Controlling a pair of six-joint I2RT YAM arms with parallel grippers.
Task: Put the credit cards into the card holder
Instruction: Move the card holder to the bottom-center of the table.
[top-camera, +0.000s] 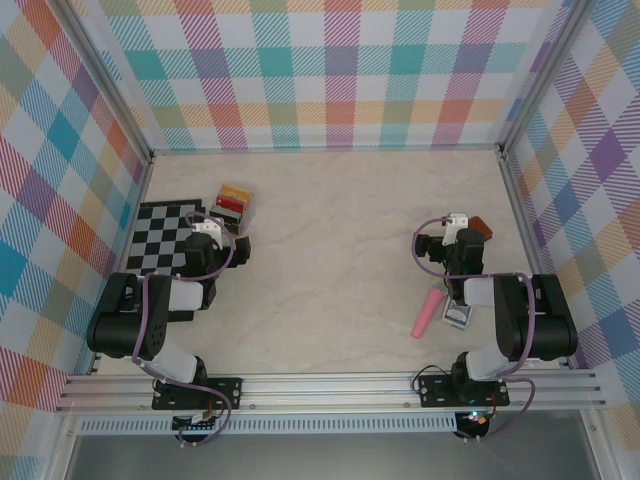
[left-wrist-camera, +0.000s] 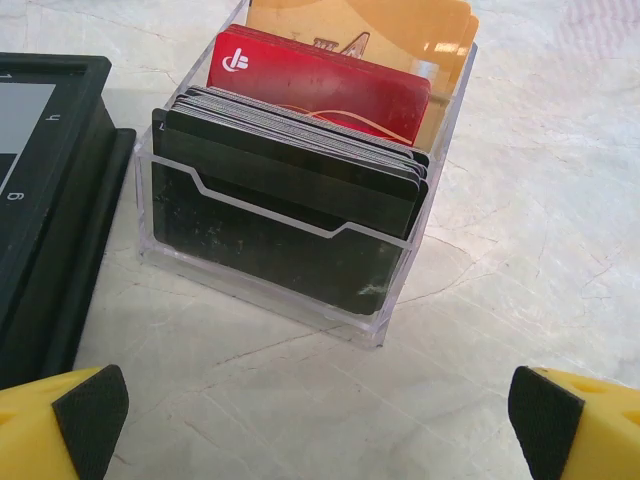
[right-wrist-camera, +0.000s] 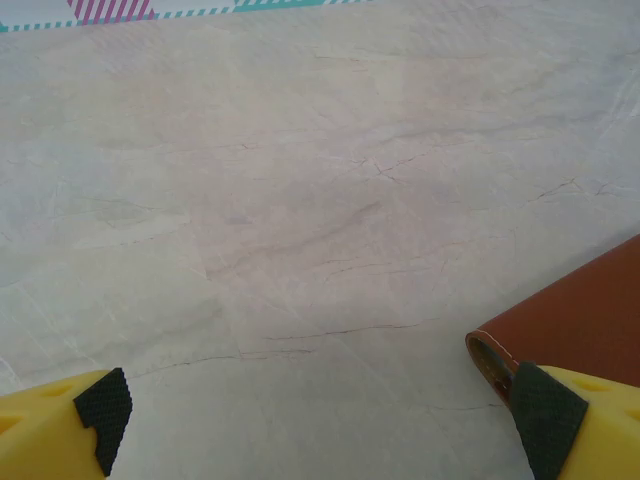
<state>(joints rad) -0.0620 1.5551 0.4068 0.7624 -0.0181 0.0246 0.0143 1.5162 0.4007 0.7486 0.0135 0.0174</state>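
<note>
Leftward, chessboard (top-camera: 165, 240) beside clear rack (left-wrist-camera: 270, 285) of credit cards (left-wrist-camera: 320, 85)

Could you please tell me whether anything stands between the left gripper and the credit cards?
Only the clear rack's front wall, covering the credit cards' lower parts; their tops stand free. The table between the open left gripper and the rack looks bare.
</note>
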